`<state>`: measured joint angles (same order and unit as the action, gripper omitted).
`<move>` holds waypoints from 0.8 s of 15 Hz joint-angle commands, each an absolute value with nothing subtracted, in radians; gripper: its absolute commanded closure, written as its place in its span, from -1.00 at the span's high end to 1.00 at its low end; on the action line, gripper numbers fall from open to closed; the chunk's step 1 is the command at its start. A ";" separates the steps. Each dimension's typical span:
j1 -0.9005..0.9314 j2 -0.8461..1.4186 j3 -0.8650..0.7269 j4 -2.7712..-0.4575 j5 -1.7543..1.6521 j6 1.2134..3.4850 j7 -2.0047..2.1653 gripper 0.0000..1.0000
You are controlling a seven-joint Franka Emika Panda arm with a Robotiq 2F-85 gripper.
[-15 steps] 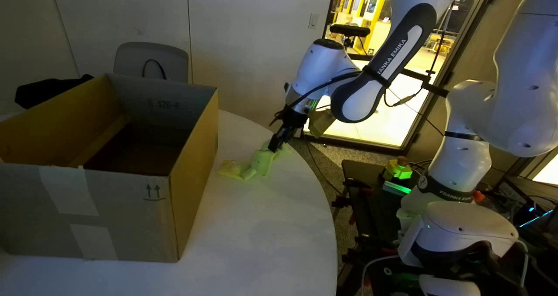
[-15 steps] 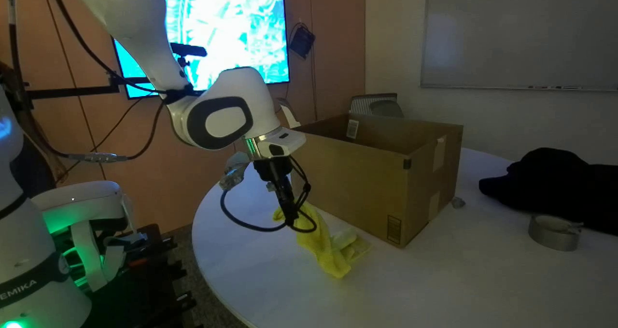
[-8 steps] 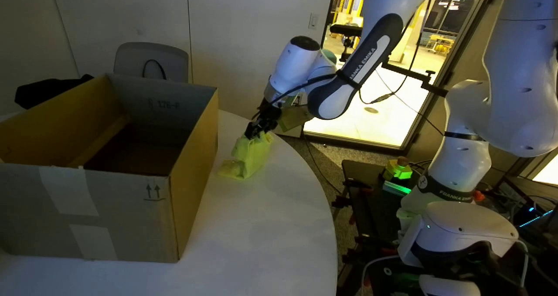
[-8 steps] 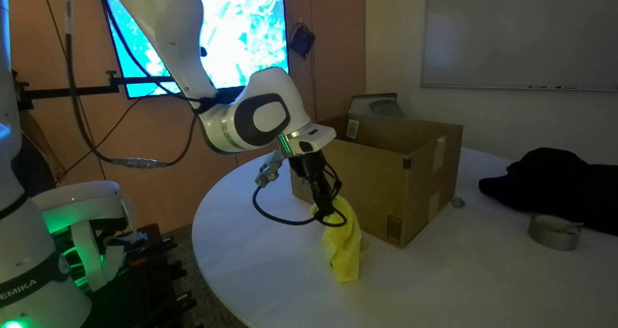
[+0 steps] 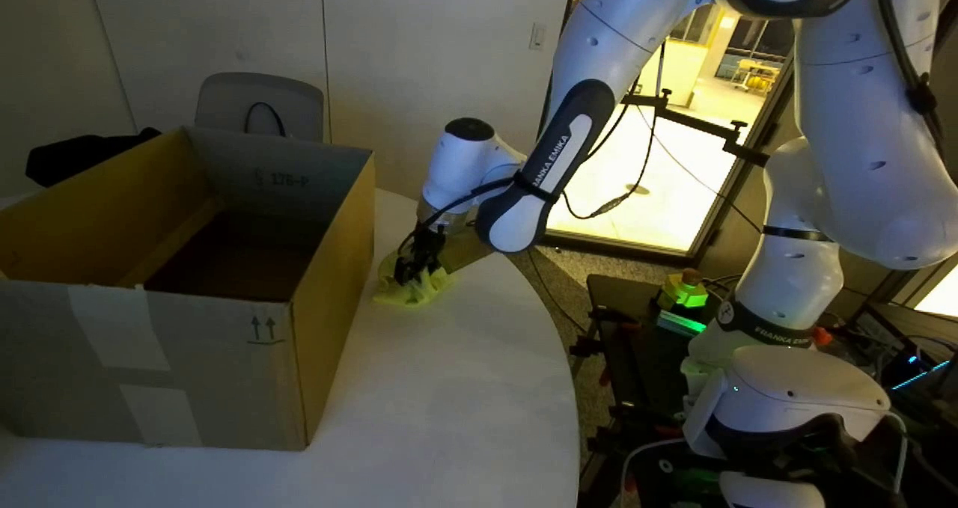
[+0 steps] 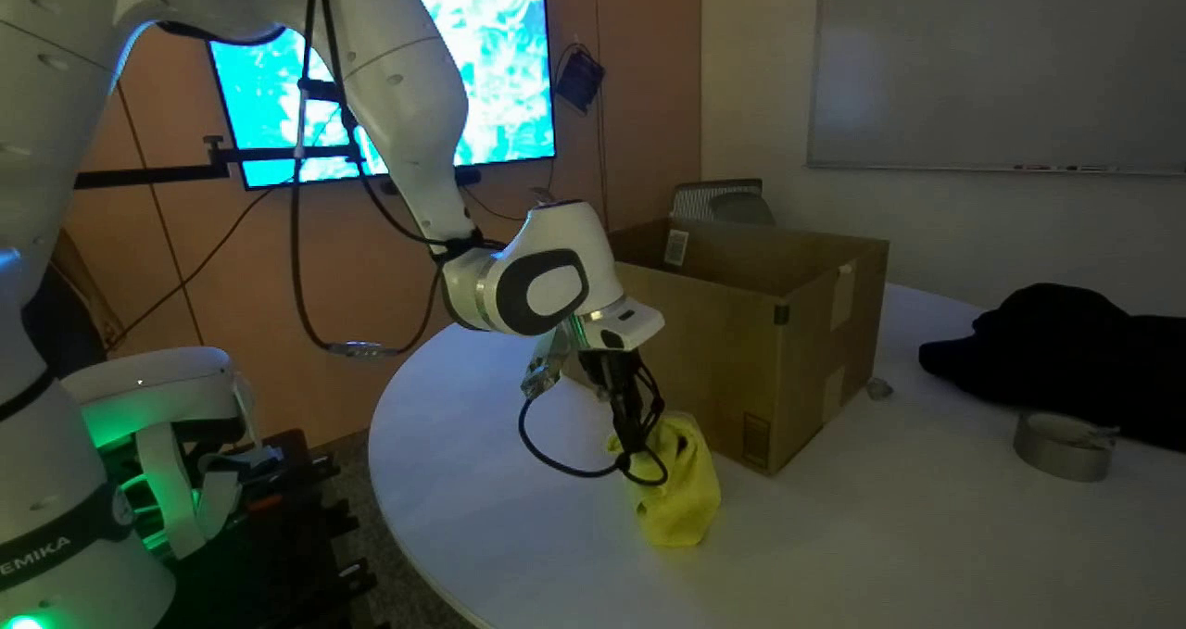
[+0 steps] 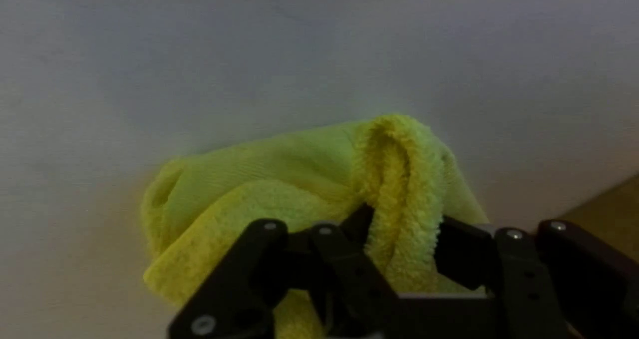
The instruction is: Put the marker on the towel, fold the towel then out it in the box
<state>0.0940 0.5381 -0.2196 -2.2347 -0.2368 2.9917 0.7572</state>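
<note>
The yellow towel (image 5: 430, 287) lies bunched and folded over itself on the table, close beside the box; it also shows in an exterior view (image 6: 681, 509). My gripper (image 5: 414, 272) points down into the towel, and it also shows low over the table in an exterior view (image 6: 639, 453). In the wrist view my gripper (image 7: 405, 219) has a thick upright fold of the towel (image 7: 294, 162) between its pads, touching both sides. The large brown cardboard box (image 5: 329, 313) stands open at the top, also in an exterior view (image 6: 695, 360). The marker is hidden or out of view.
The white round table (image 5: 464, 388) has its curved edge on the robot's side. A tape roll (image 6: 1061, 448) and a black cloth (image 6: 1093, 360) lie on the table past the box. A small grey lump (image 6: 878, 388) sits by the box corner.
My gripper has carried the far end of the towel toward the box, then lowered it. The towel went from spread out to a folded heap. The box has not moved.
</note>
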 commanded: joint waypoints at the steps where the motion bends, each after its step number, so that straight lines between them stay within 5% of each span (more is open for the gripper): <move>1: 0.034 0.564 -0.132 -2.180 -0.088 2.961 0.581 -0.18; 9: 0.050 0.477 -0.159 -2.212 0.034 2.944 0.397 0.98; 12: 0.031 0.400 -0.147 -2.244 0.016 2.878 0.318 1.00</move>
<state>0.0362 0.5045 -0.1532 -2.1916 0.0067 2.9465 0.4103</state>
